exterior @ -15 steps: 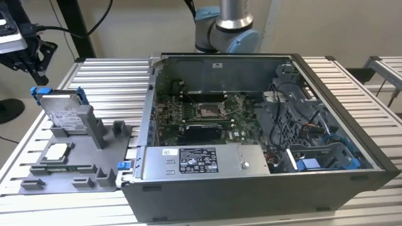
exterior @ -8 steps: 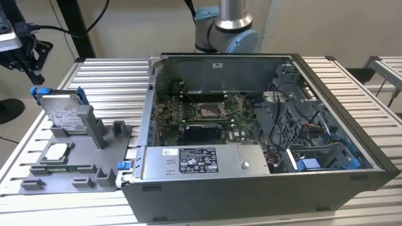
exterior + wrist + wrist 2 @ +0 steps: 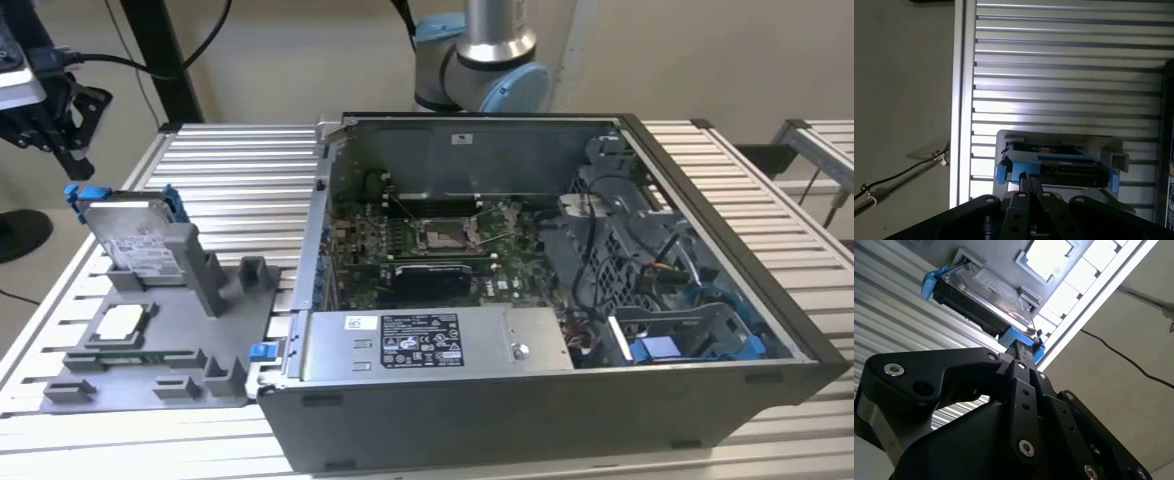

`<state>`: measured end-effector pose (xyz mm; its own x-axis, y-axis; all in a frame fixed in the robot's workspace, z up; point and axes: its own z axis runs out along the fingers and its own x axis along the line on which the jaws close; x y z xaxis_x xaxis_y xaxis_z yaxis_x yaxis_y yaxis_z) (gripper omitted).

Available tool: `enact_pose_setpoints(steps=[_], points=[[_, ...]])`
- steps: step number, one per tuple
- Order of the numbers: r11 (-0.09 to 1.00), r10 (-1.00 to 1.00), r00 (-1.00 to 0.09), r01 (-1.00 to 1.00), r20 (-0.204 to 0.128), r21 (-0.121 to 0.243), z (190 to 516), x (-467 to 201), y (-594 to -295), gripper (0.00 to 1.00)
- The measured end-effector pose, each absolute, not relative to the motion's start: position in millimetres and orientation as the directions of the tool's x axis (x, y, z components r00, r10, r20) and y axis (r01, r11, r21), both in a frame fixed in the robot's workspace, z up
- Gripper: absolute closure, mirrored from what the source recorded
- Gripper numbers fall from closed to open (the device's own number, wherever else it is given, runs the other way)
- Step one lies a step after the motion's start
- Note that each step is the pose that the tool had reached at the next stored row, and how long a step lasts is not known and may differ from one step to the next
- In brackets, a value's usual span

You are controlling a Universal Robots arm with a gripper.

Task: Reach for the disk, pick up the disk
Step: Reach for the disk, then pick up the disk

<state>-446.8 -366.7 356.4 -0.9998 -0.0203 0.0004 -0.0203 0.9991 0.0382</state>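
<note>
The disk, a silver-grey drive with a white label and blue rails, stands tilted on edge in a grey holder at the exterior view's left. My black gripper hangs above it and a little further to the exterior view's left, not touching it. In both wrist views the fingertips lie pressed together, shut on nothing. They point at the disk's blue-railed edge, a short gap away.
An open computer case takes up the middle and the exterior view's right of the slatted metal table. A grey box with a label sits in its front. A grey fixture tray holds a small square chip.
</note>
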Motion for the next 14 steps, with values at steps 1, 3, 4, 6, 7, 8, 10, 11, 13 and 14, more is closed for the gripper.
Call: enact_pose_setpoints(steps=[1, 3, 4, 6, 7, 8, 10, 11, 13, 14], points=[[0.999, -0.02, -1.0, -0.02, 0.0, 0.038, 356.3, -446.8, -366.7, 1.0], [0.999, -0.023, -1.0, -0.023, 0.0, 0.038, 356.4, -446.8, -366.7, 1.0], [0.999, -0.026, -1.0, -0.026, 0.0, 0.038, 356.4, -446.8, -366.7, 1.0], [0.999, -0.038, -0.999, -0.038, 0.0, 0.038, 356.4, -446.8, -366.7, 1.0], [0.998, -0.045, -0.999, -0.045, 0.0, 0.038, 356.5, -446.8, -366.7, 1.0], [0.998, -0.054, -0.999, -0.054, 0.0, 0.038, 356.7, -446.8, -366.7, 1.0], [0.997, -0.074, -0.997, -0.074, 0.0, 0.038, 356.9, -446.8, -366.7, 1.0], [0.996, -0.085, -0.996, -0.085, 0.0, 0.038, 357.1, -446.8, -366.7, 1.0], [0.993, -0.108, -0.994, -0.108, 0.0, 0.038, 357.3, -446.8, -366.7, 1.0], [0.992, -0.119, -0.993, -0.119, 0.0, 0.038, 357.5, -446.8, -366.7, 1.0]])
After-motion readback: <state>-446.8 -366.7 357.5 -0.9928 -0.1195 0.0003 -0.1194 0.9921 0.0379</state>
